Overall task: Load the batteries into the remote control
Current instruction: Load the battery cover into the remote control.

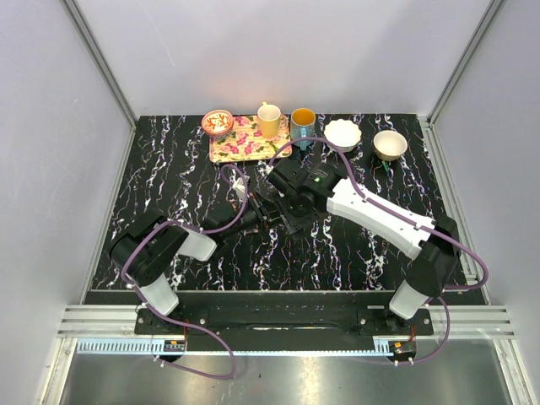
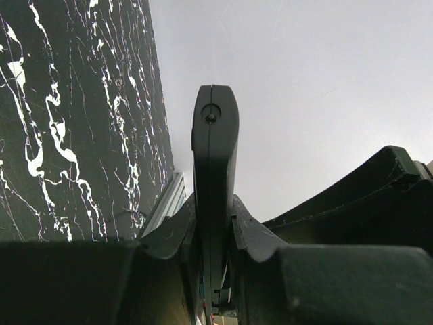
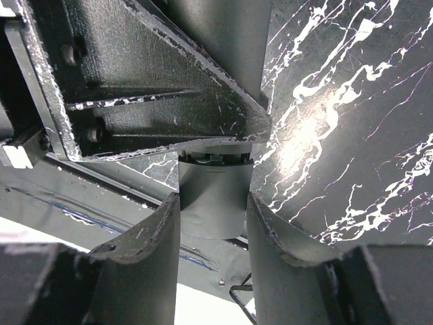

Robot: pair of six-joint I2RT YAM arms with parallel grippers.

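The remote control [image 2: 215, 156] is a slim black bar, seen edge-on in the left wrist view and standing up between my left gripper's fingers. My left gripper [image 2: 214, 206] is shut on it. In the top view both grippers meet at mid-table, the left gripper [image 1: 256, 213] just left of the right gripper [image 1: 283, 201]. In the right wrist view a dark flat end of the remote [image 3: 213, 203] sits between the fingers of my right gripper [image 3: 213, 200], which touch its sides. A thin bluish and red sliver [image 2: 203, 288] shows deep in the left jaws; I cannot tell whether it is a battery.
At the table's back stand a floral tray [image 1: 240, 148], a pink bowl [image 1: 218, 121], a yellow mug [image 1: 269, 120], a blue mug [image 1: 303, 126], a white bowl [image 1: 342, 133] and a beige bowl [image 1: 390, 144]. Aluminium rails border the table.
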